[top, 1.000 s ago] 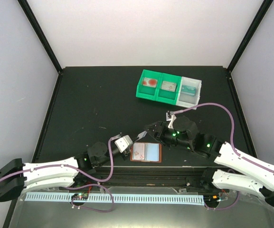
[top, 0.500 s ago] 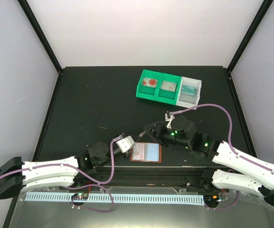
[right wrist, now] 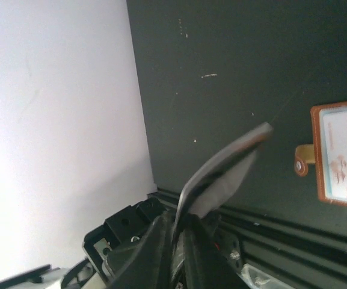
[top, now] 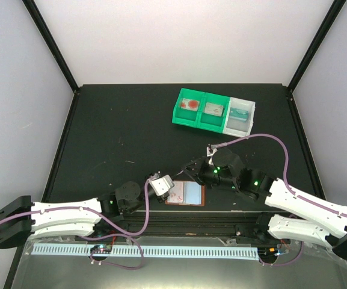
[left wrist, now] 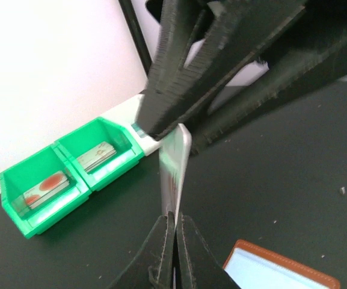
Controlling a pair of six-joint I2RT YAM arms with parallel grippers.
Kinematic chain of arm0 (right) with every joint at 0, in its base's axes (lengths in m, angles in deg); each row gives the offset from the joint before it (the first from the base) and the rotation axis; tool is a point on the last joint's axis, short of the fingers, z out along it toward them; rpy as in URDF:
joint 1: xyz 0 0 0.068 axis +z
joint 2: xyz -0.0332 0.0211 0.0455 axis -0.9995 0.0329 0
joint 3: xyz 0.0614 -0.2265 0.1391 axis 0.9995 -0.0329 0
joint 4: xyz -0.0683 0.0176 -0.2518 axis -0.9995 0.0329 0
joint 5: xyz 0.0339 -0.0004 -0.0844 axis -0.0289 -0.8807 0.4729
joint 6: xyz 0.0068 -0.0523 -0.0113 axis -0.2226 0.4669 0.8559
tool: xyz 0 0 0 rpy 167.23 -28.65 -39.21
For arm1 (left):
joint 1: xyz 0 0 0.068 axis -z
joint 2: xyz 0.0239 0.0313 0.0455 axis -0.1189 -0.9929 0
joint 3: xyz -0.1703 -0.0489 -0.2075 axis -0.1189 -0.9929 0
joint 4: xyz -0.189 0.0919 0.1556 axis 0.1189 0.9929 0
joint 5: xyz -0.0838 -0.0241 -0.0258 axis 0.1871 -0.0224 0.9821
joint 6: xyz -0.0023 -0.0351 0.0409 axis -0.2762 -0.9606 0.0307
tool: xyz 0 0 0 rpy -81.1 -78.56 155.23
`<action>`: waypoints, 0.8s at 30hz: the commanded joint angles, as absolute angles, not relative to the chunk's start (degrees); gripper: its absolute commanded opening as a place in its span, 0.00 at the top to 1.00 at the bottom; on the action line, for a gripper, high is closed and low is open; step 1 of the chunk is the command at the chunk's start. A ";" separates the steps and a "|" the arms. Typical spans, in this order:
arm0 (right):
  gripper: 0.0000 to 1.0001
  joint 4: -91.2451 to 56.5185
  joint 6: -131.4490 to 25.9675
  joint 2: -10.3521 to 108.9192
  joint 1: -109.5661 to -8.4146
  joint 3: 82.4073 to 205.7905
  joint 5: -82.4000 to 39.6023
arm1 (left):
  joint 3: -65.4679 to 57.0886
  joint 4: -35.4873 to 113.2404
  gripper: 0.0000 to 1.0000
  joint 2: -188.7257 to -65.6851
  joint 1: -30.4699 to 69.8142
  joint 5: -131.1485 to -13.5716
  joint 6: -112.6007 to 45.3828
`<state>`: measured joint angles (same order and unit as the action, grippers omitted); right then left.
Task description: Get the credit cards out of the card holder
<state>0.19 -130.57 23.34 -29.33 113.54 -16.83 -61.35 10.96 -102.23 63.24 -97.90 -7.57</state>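
The card holder lies open near the table's front edge, brown-rimmed, with a pinkish-white card and a pale blue card in its pockets. Just above its left end, my left gripper is shut on the lower edge of a credit card standing edge-on. From the right, my right gripper meets it, and its dark fingers close around that card's upper end. In the right wrist view, my right gripper is shut on the bent card, with the card holder to the right.
A green two-compartment bin and a white bin stand at the back right, each with cards inside; the green bin also shows at left in the left wrist view. Black rails run along the near edge.
My right gripper has moved slightly down at the card in my left gripper and closed on it. The left arm has shifted slightly right.
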 commanded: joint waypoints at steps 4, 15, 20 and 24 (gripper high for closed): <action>0.99 -3.96 -125.11 22.06 -29.32 110.71 -14.69 | -58.65 12.94 0.85 -100.75 64.10 -102.06 -9.57; 0.99 -5.99 -104.96 11.64 -29.32 102.75 -8.31 | -53.39 33.56 0.31 -89.88 63.48 -99.44 -29.50; 0.99 -7.65 -96.67 4.21 -29.29 97.77 -8.51 | -50.73 40.66 0.19 -86.22 61.62 -95.92 -39.40; 0.99 -3.69 -90.52 4.62 -29.42 100.64 -8.36 | -49.29 43.80 0.02 -85.47 58.05 -91.05 -45.88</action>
